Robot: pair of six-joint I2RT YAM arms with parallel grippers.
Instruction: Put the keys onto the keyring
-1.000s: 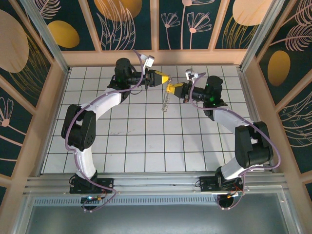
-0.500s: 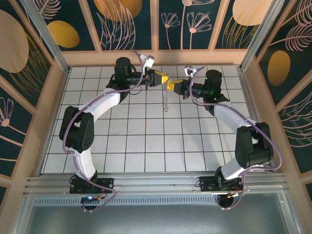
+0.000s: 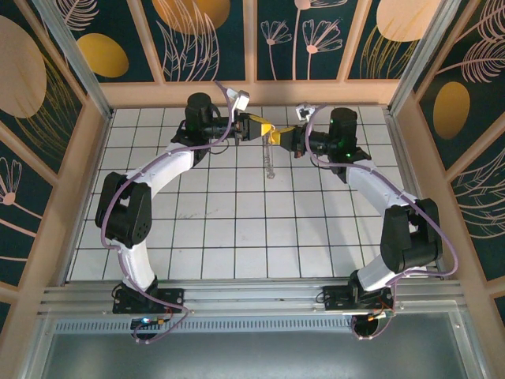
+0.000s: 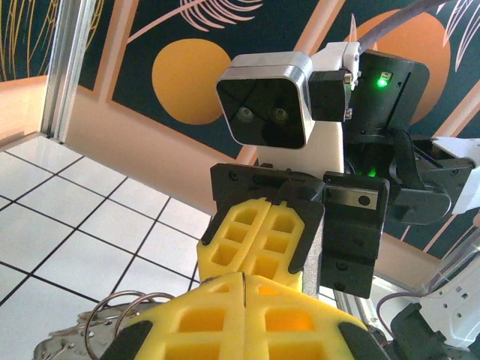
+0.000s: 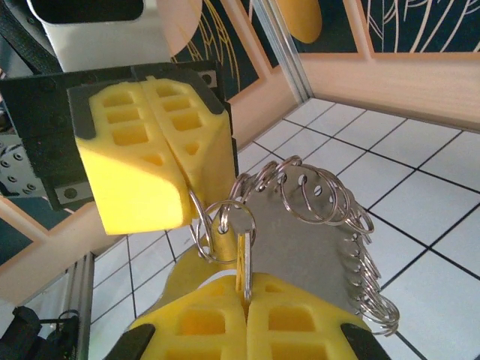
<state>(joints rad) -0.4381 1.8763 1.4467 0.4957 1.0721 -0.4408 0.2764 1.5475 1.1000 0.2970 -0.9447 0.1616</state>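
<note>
The 2 arms meet tip to tip above the far middle of the desk (image 3: pixel 237 237). The right end effector (image 5: pixel 244 292) is closed on the key (image 5: pixel 243 255), which stands straight out from its fingertips toward the left end effector (image 5: pixel 171 180) just beyond. That one is pressed together too, apparently pinching 1 loop on the rim of the keyring (image 5: pixel 315 232), which hangs below and between them, long axis downward. The pinched loop lies just ahead of the key, nearly touching, so the threading probably falls to the right arm
</note>
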